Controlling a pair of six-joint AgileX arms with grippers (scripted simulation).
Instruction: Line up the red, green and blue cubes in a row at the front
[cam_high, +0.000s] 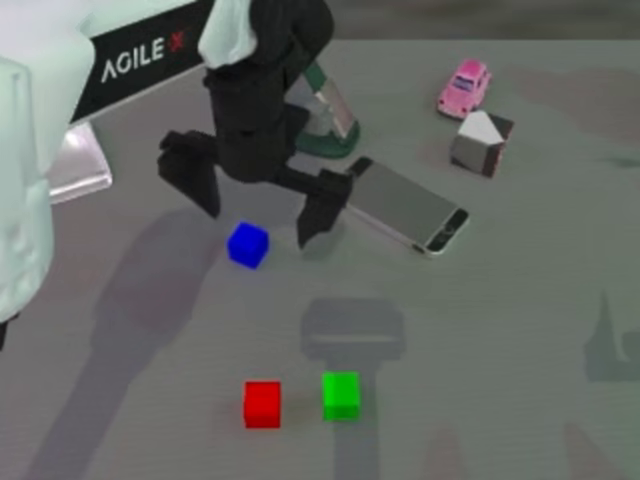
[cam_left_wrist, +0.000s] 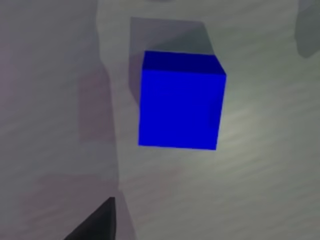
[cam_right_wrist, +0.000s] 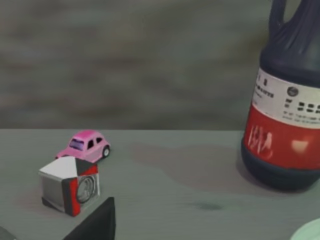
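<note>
Fingers spread on left hand (cam_high: 262, 212) over blue cube (cam_high: 247, 244); only right wrist cam shows dark bottle (cam_right_wrist: 287, 95)

A rendered simulation workspace is showing here: flat grey table (cam_high: 540, 300) lying under an AgileX-branded arm (cam_high: 140, 55), with a smartphone (cam_high: 405, 205), pink toy car (cam_high: 464, 87) and bottle (cam_right_wrist: 290, 110) sitting toward its far edge.

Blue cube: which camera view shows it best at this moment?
The left wrist view: the blue cube fills the middle of the picture, unobstructed, standing on bare tabletop. The top view shows it small, between the open jaws of the left gripper, behind the red cube and green cube. The right wrist view does not show it.
</note>
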